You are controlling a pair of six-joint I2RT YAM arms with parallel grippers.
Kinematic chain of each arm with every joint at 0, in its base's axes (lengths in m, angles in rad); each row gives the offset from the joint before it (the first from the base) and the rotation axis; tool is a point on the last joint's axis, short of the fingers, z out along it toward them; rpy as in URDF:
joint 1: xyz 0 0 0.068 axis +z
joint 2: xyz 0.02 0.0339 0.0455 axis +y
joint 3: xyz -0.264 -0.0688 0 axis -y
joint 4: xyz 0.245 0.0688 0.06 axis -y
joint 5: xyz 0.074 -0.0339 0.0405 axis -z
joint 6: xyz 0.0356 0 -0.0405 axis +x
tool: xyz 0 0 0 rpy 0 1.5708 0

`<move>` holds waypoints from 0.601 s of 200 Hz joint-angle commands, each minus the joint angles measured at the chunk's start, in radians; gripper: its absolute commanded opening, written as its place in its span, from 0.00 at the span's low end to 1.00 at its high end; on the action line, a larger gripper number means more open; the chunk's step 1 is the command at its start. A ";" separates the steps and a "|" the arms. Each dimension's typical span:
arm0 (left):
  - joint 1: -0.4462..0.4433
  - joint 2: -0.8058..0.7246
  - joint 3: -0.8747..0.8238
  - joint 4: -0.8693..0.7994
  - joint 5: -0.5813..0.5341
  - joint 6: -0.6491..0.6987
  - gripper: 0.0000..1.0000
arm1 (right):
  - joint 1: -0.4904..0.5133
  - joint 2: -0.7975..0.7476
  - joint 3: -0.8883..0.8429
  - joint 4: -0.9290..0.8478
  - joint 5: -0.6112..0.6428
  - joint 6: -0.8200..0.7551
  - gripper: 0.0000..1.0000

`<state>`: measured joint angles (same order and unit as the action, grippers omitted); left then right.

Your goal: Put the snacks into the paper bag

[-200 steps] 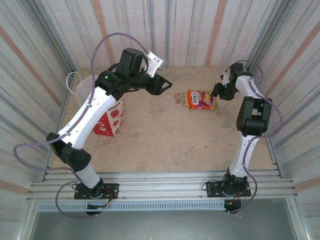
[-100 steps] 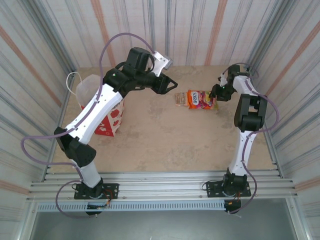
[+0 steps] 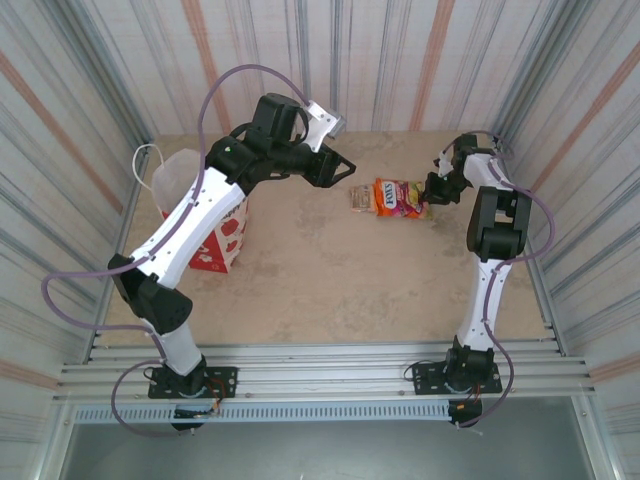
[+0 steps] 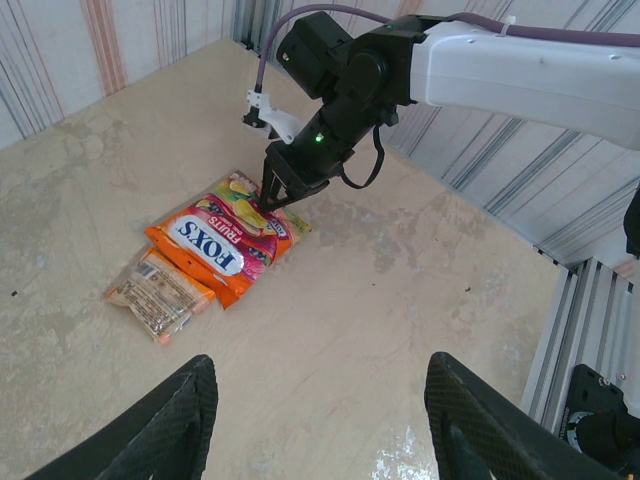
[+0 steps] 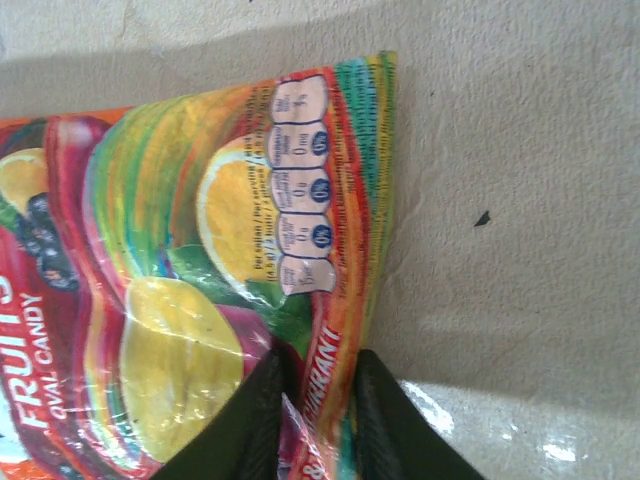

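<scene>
- Where the table (image 3: pixel 300 280) meets the left wall, the paper bag (image 3: pixel 226 238) stands upright, partly under the left arm (image 3: pixel 190 215).
- That arm climbs from its base, bends at the elbow and stretches over the bag toward the table's middle.
- Left gripper (image 3: pixel 345 172) hangs above bare table, fingers (image 4: pixel 165 430) spread wide, holding nothing.
- Snack pile (image 3: pixel 392 198) lies flat right of centre, well apart from the bag, with the FOX'S packet (image 4: pixel 222 243) on top.
- Right gripper (image 4: pixel 278 192) points down at the pile's right end, fingers (image 5: pixel 262 405) pinched on that packet's edge.
- Right arm (image 3: pixel 492 225) stands upright, folded sharply at the elbow.
</scene>
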<state>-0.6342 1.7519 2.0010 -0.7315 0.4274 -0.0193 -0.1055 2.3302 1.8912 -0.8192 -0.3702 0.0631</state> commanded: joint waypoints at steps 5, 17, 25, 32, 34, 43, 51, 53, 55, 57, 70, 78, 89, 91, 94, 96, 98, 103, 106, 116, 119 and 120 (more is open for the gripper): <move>0.015 0.004 0.030 0.003 0.028 0.008 0.59 | 0.010 0.012 0.007 -0.026 -0.004 -0.018 0.12; 0.016 0.002 0.029 0.003 0.026 0.007 0.59 | 0.010 -0.015 -0.002 -0.019 -0.003 -0.024 0.01; 0.016 0.001 0.029 0.003 0.025 0.007 0.59 | 0.010 -0.038 -0.007 -0.012 -0.004 -0.028 0.00; 0.015 0.000 0.028 0.002 0.024 0.007 0.59 | 0.008 -0.056 -0.007 -0.009 -0.011 -0.034 0.00; 0.015 -0.001 0.027 0.001 0.025 0.008 0.59 | 0.009 -0.062 -0.007 -0.009 -0.013 -0.035 0.00; 0.015 -0.007 0.026 -0.007 0.024 0.012 0.58 | 0.010 -0.086 -0.007 -0.020 -0.021 -0.042 0.00; 0.016 -0.014 0.020 -0.011 0.019 0.015 0.59 | 0.010 -0.111 -0.008 -0.030 -0.025 -0.046 0.00; 0.016 -0.017 0.016 -0.011 0.018 0.015 0.59 | 0.010 -0.118 -0.008 -0.032 -0.025 -0.047 0.00; 0.016 -0.021 0.013 -0.010 0.017 0.016 0.58 | 0.010 -0.124 -0.008 -0.034 -0.025 -0.049 0.00; 0.015 -0.023 0.008 -0.009 0.016 0.016 0.58 | 0.011 -0.134 -0.036 -0.037 -0.023 -0.051 0.00; 0.016 -0.044 -0.021 0.002 0.016 0.016 0.58 | 0.014 -0.182 -0.054 -0.048 -0.012 -0.065 0.00; 0.016 -0.055 -0.035 0.007 0.022 0.015 0.58 | 0.019 -0.213 -0.066 -0.052 -0.001 -0.080 0.00; 0.016 -0.069 -0.049 0.011 0.033 0.011 0.58 | 0.027 -0.261 -0.087 -0.061 0.017 -0.102 0.00; 0.015 -0.071 -0.053 0.011 0.034 0.012 0.58 | 0.028 -0.268 -0.090 -0.063 0.020 -0.106 0.00; 0.016 -0.073 -0.056 0.009 0.034 0.012 0.58 | 0.029 -0.282 -0.095 -0.066 0.026 -0.112 0.00; 0.015 -0.076 -0.058 0.009 0.034 0.011 0.58 | 0.032 -0.290 -0.097 -0.069 0.030 -0.116 0.00; 0.016 -0.078 -0.061 0.009 0.036 0.011 0.58 | 0.033 -0.297 -0.101 -0.072 0.033 -0.120 0.00; 0.015 -0.083 -0.070 0.009 0.036 0.009 0.59 | 0.039 -0.313 -0.104 -0.083 0.045 -0.130 0.00; 0.014 -0.087 -0.076 0.009 0.036 0.009 0.59 | 0.042 -0.324 -0.106 -0.090 0.053 -0.136 0.00; 0.011 -0.098 -0.092 0.009 0.036 0.010 0.58 | 0.055 -0.354 -0.106 -0.121 0.080 -0.155 0.00; 0.010 -0.102 -0.098 0.009 0.036 0.011 0.58 | 0.059 -0.362 -0.106 -0.129 0.088 -0.161 0.00; 0.010 -0.103 -0.100 0.009 0.035 0.013 0.58 | 0.059 -0.366 -0.106 -0.133 0.089 -0.162 0.00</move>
<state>-0.6228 1.7111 1.9404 -0.7273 0.4362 -0.0193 -0.0731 2.0693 1.7927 -0.8719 -0.3397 -0.0219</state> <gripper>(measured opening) 0.585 0.047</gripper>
